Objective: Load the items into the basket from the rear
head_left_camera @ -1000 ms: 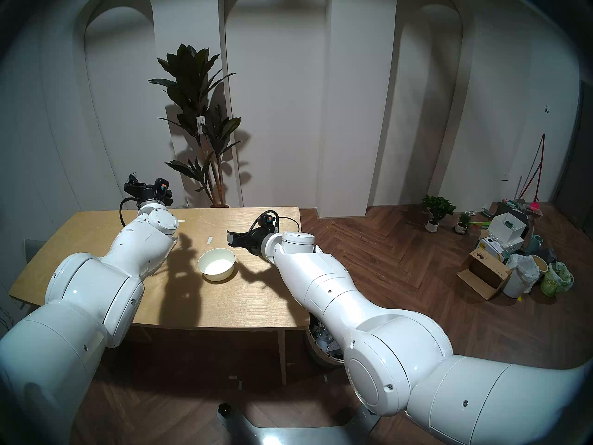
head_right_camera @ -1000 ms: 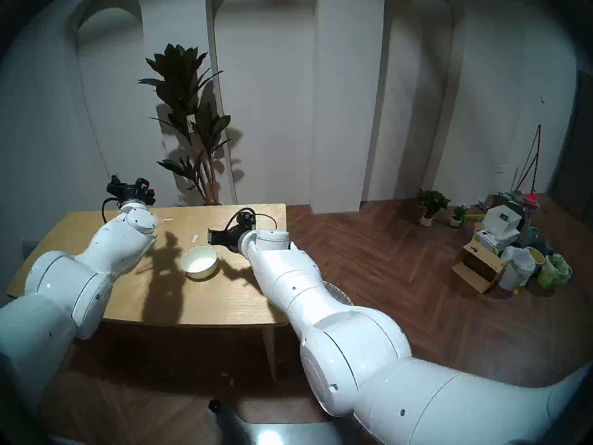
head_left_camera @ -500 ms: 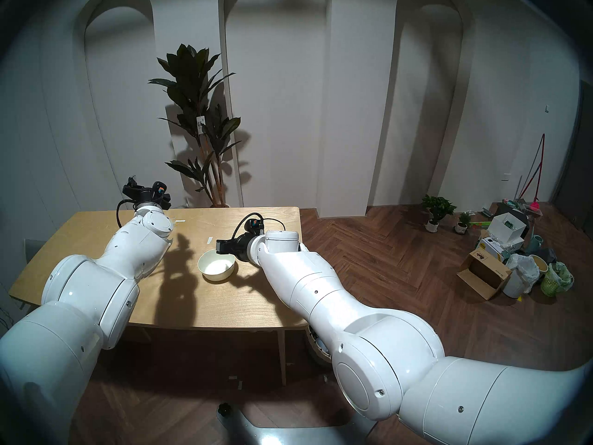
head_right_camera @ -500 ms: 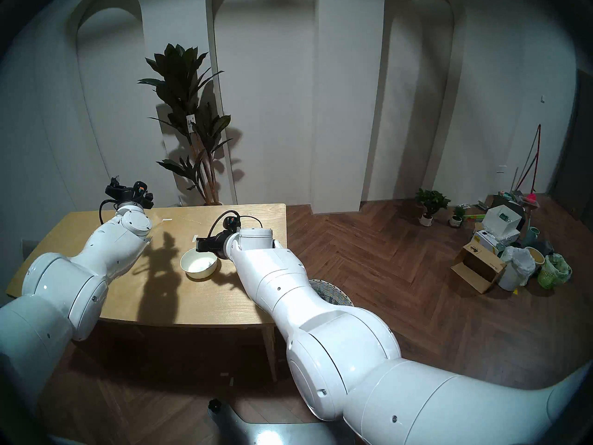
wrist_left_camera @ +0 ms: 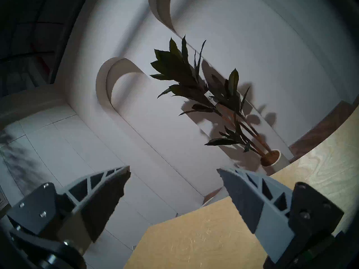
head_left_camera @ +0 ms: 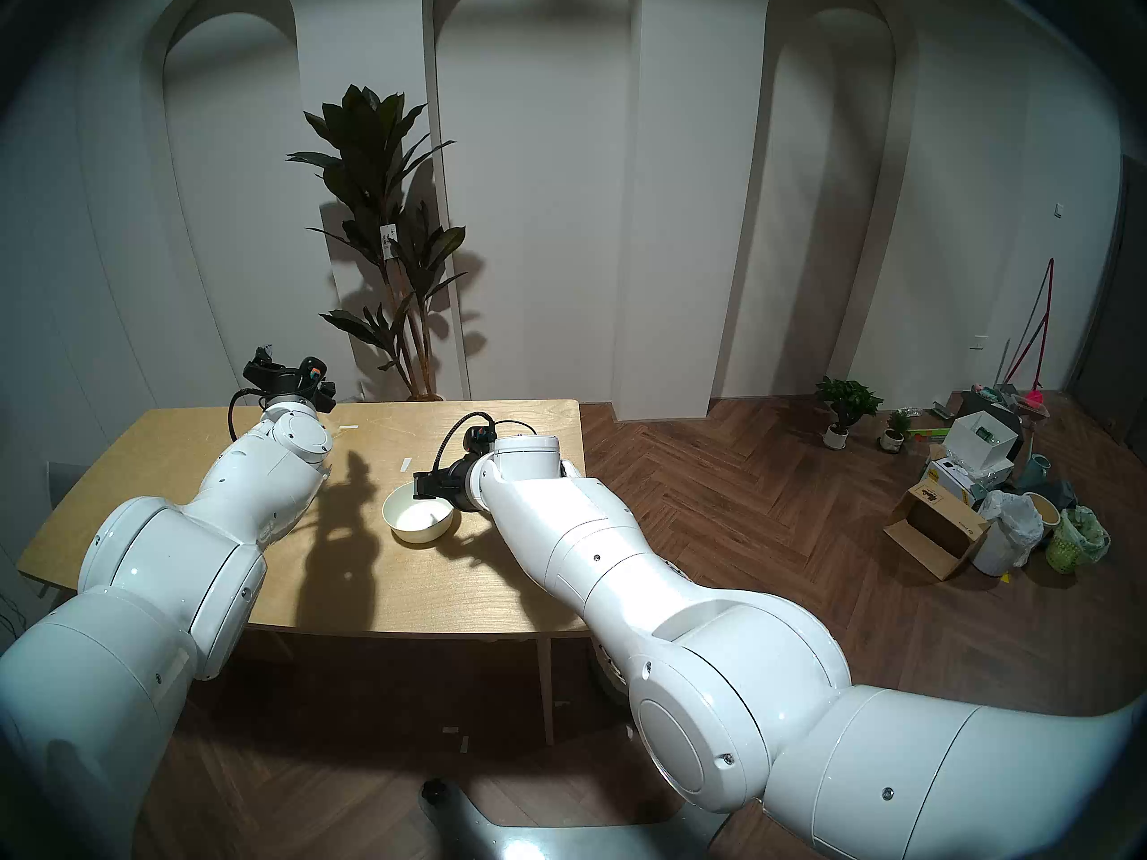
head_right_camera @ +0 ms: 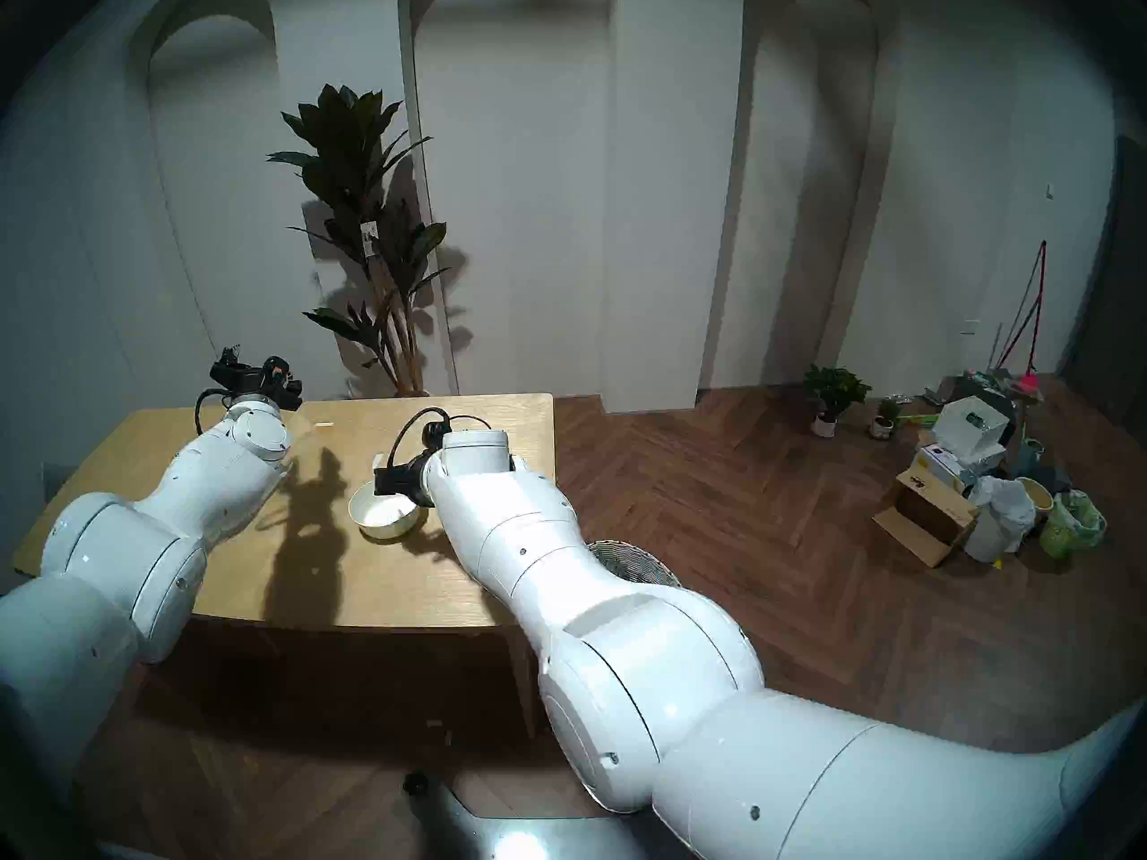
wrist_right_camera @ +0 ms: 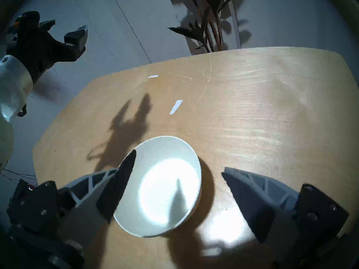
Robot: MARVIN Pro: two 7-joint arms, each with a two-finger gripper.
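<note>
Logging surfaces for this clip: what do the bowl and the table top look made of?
The bowl: smooth cream-white with an even, slightly glossy finish and a bright light patch inside; ceramic or hard plastic, the look leaves it open. The table: light wood, matte, or perhaps a wood-look veneer; fine grain lines and thin pale scratches show across the top.

I see a wood table w/ a white bowl on it, right under my right gripper. Two white tape strips lie just past the gripper; the farther one nearer the left gripper.
</note>
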